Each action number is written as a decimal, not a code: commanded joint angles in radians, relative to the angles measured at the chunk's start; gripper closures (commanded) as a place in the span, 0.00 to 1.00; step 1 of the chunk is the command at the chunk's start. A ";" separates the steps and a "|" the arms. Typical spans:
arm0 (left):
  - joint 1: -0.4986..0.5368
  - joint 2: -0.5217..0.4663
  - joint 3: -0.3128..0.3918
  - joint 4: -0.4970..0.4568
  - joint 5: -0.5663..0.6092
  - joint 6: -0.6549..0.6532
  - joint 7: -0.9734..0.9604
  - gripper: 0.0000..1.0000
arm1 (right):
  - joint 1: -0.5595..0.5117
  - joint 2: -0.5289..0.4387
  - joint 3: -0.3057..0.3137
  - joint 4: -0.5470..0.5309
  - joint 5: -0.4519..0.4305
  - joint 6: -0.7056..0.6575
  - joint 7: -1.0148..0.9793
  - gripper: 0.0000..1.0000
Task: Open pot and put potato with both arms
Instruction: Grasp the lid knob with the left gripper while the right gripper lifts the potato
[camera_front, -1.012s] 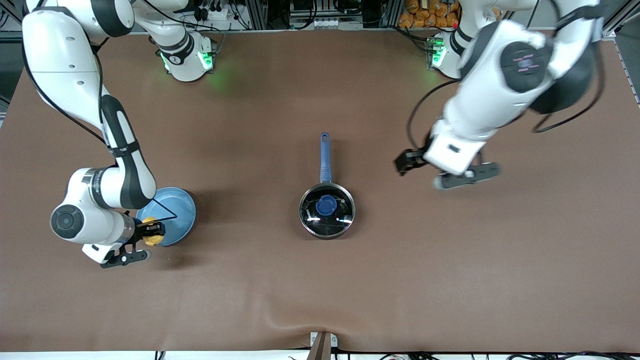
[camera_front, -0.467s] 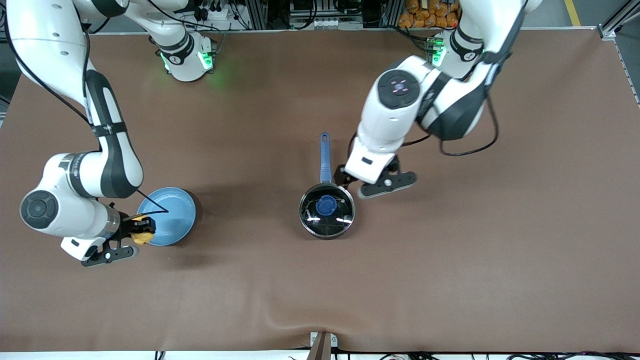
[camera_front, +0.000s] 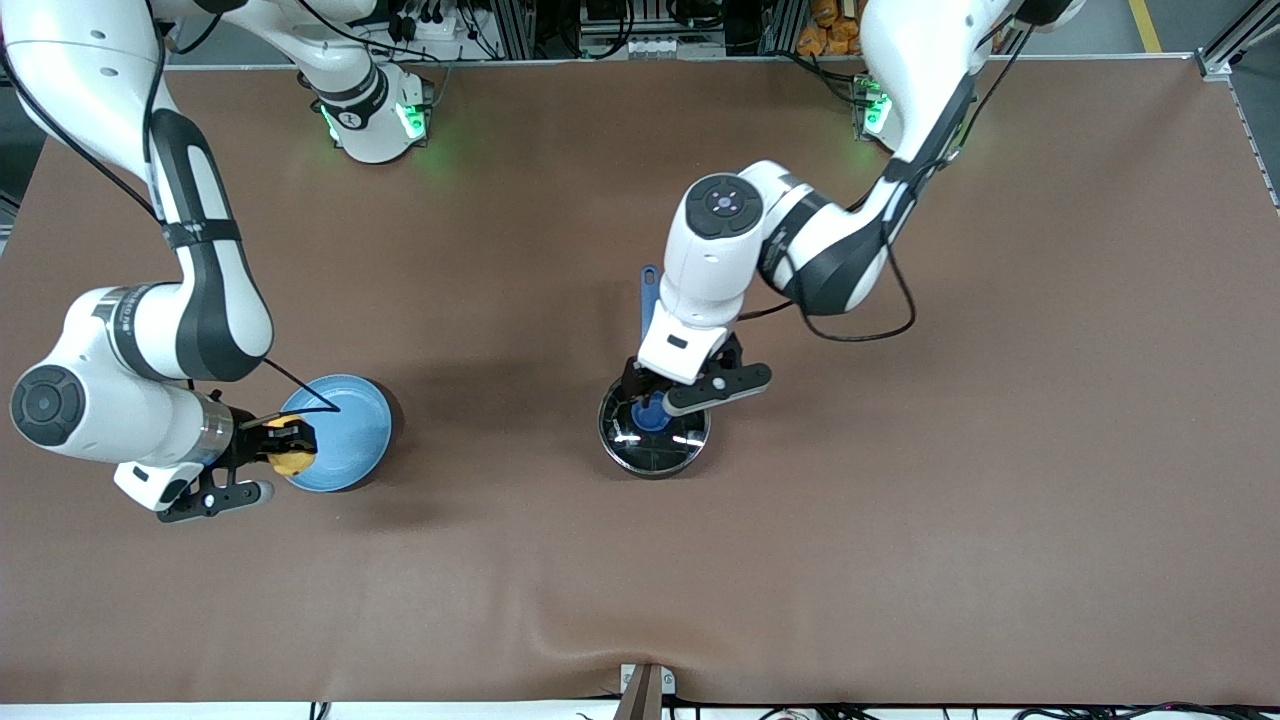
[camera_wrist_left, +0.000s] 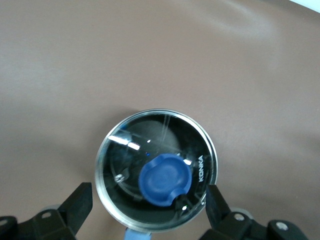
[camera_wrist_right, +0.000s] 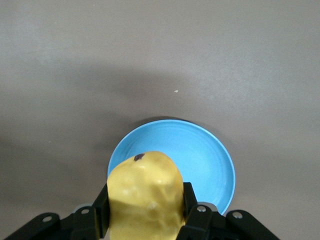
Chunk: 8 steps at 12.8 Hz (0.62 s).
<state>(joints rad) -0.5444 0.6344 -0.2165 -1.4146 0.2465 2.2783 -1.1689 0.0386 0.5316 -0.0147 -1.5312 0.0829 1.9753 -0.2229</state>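
Brown matting covers the whole table (camera_front: 900, 520) where I run two white arms from afar. My right gripper (camera_front: 283, 446) is clamped on the potato (camera_front: 290, 455), its black fingers (camera_wrist_right: 191, 200) pressing both flanks of the yellow lump, and it hangs over the rim of the light-blue plate (camera_front: 350, 425) at the right arm's end of the table. From the right wrist view the potato (camera_wrist_right: 145, 200) fills the foreground with the plate (camera_wrist_right: 210, 155) lying below it.

My left gripper (camera_front: 652, 398) hovers above the pot (camera_front: 655, 440) in the middle of the table, fingers (camera_wrist_left: 75, 205) spread wide to either side of the glass lid (camera_wrist_left: 150, 150) and touching nothing. That lid sits on the pot's steel rim, its blue knob (camera_wrist_left: 165, 180) centred between the open fingers. Much of the pot's blue handle (camera_front: 649, 285) is covered by the left arm and points toward the robots' bases. Pot and plate stand well apart.
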 joint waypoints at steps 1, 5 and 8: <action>-0.037 0.080 0.014 0.077 0.071 0.018 -0.061 0.00 | 0.015 -0.038 0.001 -0.020 0.017 -0.021 0.034 0.99; -0.124 0.123 0.113 0.080 0.077 0.046 -0.083 0.00 | 0.056 -0.041 0.001 -0.021 0.017 -0.021 0.125 1.00; -0.140 0.145 0.131 0.079 0.077 0.087 -0.097 0.00 | 0.079 -0.041 0.002 -0.026 0.020 -0.021 0.174 1.00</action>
<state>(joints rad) -0.6678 0.7501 -0.1044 -1.3711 0.2935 2.3446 -1.2349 0.1066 0.5206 -0.0114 -1.5313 0.0925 1.9632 -0.0850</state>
